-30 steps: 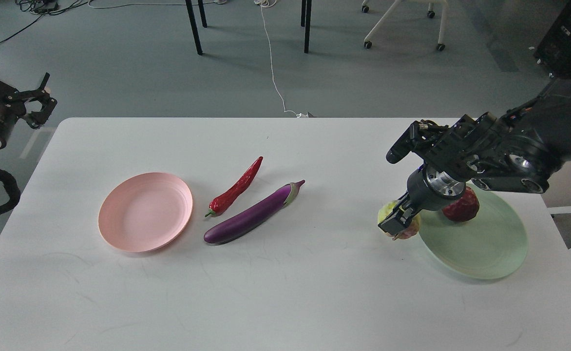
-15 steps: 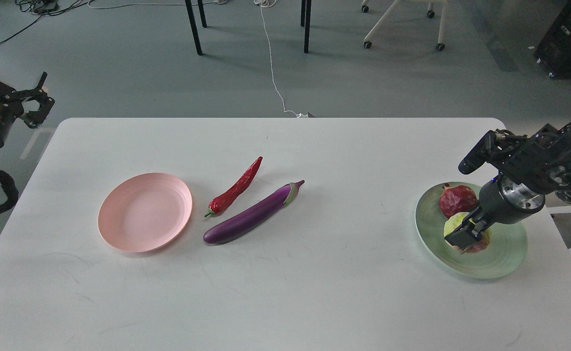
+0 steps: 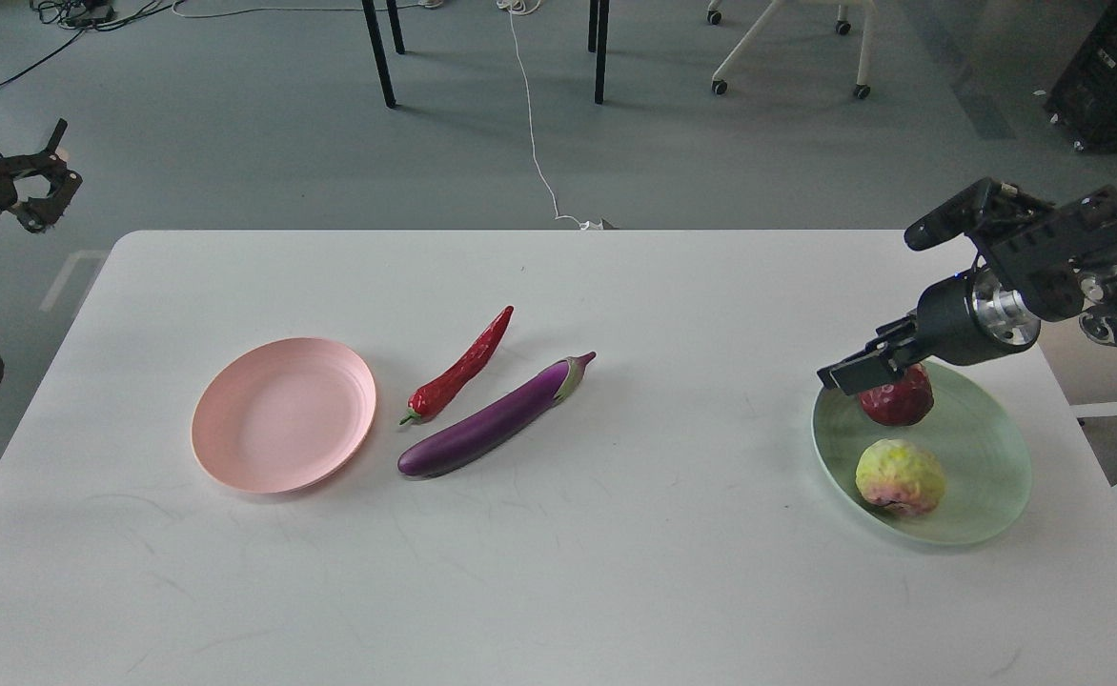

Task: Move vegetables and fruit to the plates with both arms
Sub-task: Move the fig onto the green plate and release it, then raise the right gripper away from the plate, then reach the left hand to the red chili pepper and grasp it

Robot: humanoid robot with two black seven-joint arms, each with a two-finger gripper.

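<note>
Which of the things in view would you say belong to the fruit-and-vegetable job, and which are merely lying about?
Job: eggplant, chili pepper, pomegranate, yellow-green fruit, pink plate, green plate, right gripper, left gripper.

Lying about: white cable, table legs, wheeled chair, black case, all on the floor beyond.

Nothing readable turned up anywhere in this view: no text, label, brand, number or sign on any surface.

On the white table (image 3: 558, 591) sit a pink plate (image 3: 277, 419), a red chili pepper (image 3: 463, 367), a shiny purple eggplant (image 3: 492, 419), and a pale green plate (image 3: 983, 476) holding a dark red pomegranate (image 3: 902, 402) and a yellow-green fruit (image 3: 899, 476).
</note>
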